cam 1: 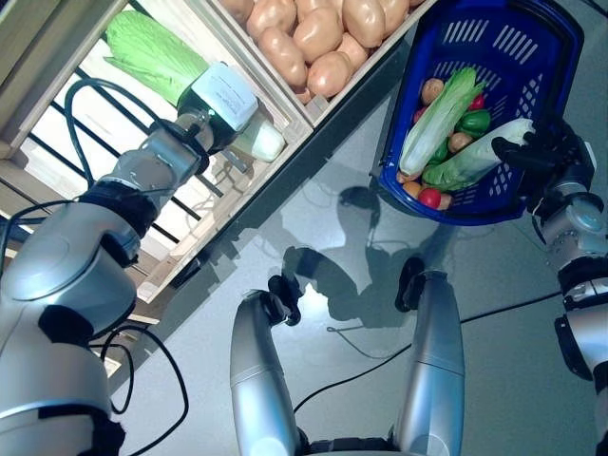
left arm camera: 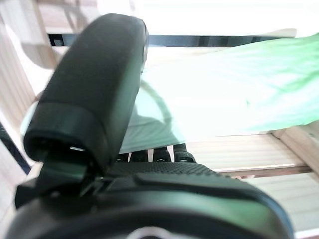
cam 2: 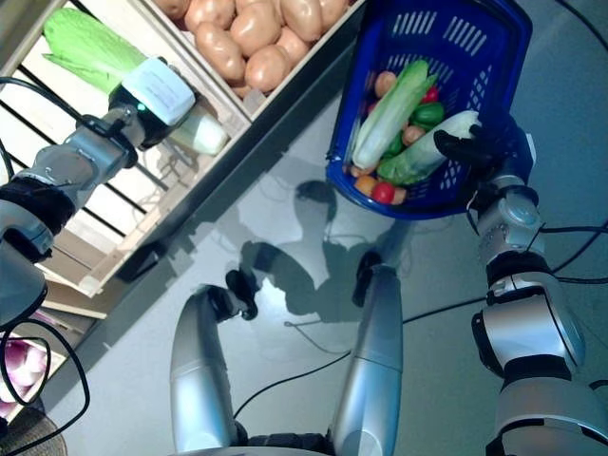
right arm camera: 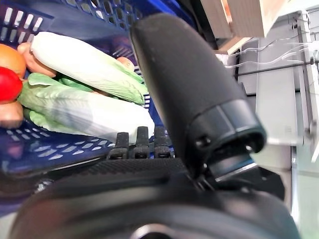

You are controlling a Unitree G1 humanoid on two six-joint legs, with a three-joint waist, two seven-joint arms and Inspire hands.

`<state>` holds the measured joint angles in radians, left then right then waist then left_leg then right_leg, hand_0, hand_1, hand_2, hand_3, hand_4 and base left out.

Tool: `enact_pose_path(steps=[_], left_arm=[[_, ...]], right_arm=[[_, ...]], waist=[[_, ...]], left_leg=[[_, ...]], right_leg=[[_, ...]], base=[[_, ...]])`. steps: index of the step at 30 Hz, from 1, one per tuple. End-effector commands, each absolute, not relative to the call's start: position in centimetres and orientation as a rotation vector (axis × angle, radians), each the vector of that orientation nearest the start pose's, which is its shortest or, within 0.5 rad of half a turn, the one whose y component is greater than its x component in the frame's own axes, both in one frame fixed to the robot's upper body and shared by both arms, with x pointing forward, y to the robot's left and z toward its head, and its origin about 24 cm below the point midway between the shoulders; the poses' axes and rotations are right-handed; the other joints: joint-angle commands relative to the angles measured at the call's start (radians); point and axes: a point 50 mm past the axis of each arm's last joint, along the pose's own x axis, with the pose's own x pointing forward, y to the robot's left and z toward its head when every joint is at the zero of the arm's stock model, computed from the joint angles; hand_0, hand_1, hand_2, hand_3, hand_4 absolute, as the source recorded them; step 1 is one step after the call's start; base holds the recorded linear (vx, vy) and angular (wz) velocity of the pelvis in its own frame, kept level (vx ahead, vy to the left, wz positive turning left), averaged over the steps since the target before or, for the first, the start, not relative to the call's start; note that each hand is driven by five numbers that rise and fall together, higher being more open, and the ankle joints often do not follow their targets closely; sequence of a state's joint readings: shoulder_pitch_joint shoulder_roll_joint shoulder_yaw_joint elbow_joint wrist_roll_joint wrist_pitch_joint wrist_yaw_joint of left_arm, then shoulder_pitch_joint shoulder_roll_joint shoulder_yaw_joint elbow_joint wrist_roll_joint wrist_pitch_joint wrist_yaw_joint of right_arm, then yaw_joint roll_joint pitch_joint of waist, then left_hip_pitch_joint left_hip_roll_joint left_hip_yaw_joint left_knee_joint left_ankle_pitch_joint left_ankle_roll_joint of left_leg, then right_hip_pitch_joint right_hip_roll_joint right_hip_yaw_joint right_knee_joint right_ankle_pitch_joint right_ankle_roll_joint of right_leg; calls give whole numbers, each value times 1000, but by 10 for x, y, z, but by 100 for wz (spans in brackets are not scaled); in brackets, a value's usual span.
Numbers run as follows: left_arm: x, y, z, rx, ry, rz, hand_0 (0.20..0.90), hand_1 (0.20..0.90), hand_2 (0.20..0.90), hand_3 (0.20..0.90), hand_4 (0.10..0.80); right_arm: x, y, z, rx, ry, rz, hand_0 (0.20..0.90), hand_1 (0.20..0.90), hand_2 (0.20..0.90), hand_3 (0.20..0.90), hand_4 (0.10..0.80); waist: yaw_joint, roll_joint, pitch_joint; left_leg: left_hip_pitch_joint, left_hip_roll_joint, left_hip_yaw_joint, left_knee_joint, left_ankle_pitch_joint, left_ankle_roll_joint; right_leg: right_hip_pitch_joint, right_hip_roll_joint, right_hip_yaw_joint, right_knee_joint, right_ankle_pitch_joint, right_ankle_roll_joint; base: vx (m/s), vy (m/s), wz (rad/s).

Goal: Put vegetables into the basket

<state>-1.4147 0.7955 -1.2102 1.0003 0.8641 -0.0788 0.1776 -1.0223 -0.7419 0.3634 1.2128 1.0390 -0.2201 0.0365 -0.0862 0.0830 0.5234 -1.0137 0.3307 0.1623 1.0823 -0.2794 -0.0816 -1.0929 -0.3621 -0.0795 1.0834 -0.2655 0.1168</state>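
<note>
Grey floor lies under wooden crates; my left hand is open over a cabbage, right hand open over the basket.

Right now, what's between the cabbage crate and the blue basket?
The potato crate, then a strip of grey floor before the blue basket; cabbage crate leftmost, head views.

Basket mouth open on its far half; two cabbages crowd the near half. Crate slats clear beside the cabbage; divider wall blocks the potato side.
</note>
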Motion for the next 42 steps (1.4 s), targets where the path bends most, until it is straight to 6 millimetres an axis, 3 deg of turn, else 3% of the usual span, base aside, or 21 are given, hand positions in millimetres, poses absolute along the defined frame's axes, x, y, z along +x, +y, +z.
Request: enact_pose_path(steps=[1,12,17,18,19,24,28,31,32,36,38,42], left_arm=[[411,234,261,2478,-136,-43,300,300,300,300,400],[407,236,263,2316,-272,5,300,300,300,300,400],[404,249,262,2165,-214,61,300,300,300,300,400],[402,256,257,2017,-187,92,300,300,300,300,400],[402,258,256,2005,-178,95,300,300,300,300,400],[392,278,226,1635,-154,103,300,300,300,300,400],[381,288,206,1243,-148,102,300,300,300,300,400],[373,291,185,1084,-147,85,300,300,300,300,400],[368,290,174,1010,-145,71,300,300,300,300,400],[356,287,153,752,-151,21,300,300,300,300,400],[349,278,133,593,-149,-21,300,300,300,300,400],[345,266,122,379,-157,-85,300,300,300,300,400]], right_arm=[[376,-338,220,293,-314,-375,900,900,900,900,800],[373,-338,213,329,-332,-303,900,900,900,900,800],[378,-320,211,318,-358,-167,900,900,900,900,800],[380,-309,205,308,-355,-118,900,900,900,900,800],[380,-308,204,307,-354,-108,900,900,900,900,800],[381,-271,175,237,-283,58,900,900,900,900,800],[374,-242,151,225,-229,164,900,900,900,900,800],[366,-225,132,256,-194,229,900,900,900,900,800],[360,-213,119,260,-168,251,900,900,900,900,800],[343,-203,88,243,-81,246,900,900,900,900,800],[332,-199,68,230,-20,268,900,900,900,900,800],[325,-189,50,269,86,327,900,900,900,900,800]], waist=[[-2,-32,-3],[5,-38,-3],[8,-45,-4],[9,-49,-12],[8,-49,-12],[13,-62,-95],[19,-75,-151],[24,-76,-182],[26,-78,-209],[33,-77,-278],[37,-71,-331],[46,-66,-382]], left_leg=[[-3,8,-48,17,-100,-68],[106,7,-36,-52,-75,-63],[227,9,-17,-143,-37,-71],[288,8,-5,-199,-14,-75],[298,8,-3,-208,-10,-76],[478,-6,42,-373,65,-73],[626,-32,54,-513,121,-70],[709,-47,70,-592,151,-73],[763,-64,95,-673,198,-61],[904,-104,118,-836,248,-53],[987,-126,125,-945,280,-48],[1053,-140,126,-1032,310,-48]], right_leg=[[56,-40,-5,-67,47,49],[170,-24,-24,-121,48,45],[287,-14,-37,-188,58,38],[345,-10,-46,-229,64,35],[355,-9,-48,-237,66,34],[523,-11,-99,-368,97,20],[669,-2,-127,-502,128,18],[757,11,-158,-587,149,21],[817,24,-185,-676,191,16],[975,56,-224,-851,234,27],[1068,79,-239,-955,261,36],[1141,93,-256,-1026,284,43]], base=[[-31,-27,-1],[0,0,0],[13,8,-2],[52,18,-4],[75,27,-3],[91,36,0],[114,-2,1],[88,-3,-4],[87,-12,-2],[179,-15,3],[223,-5,9],[135,-17,3]])
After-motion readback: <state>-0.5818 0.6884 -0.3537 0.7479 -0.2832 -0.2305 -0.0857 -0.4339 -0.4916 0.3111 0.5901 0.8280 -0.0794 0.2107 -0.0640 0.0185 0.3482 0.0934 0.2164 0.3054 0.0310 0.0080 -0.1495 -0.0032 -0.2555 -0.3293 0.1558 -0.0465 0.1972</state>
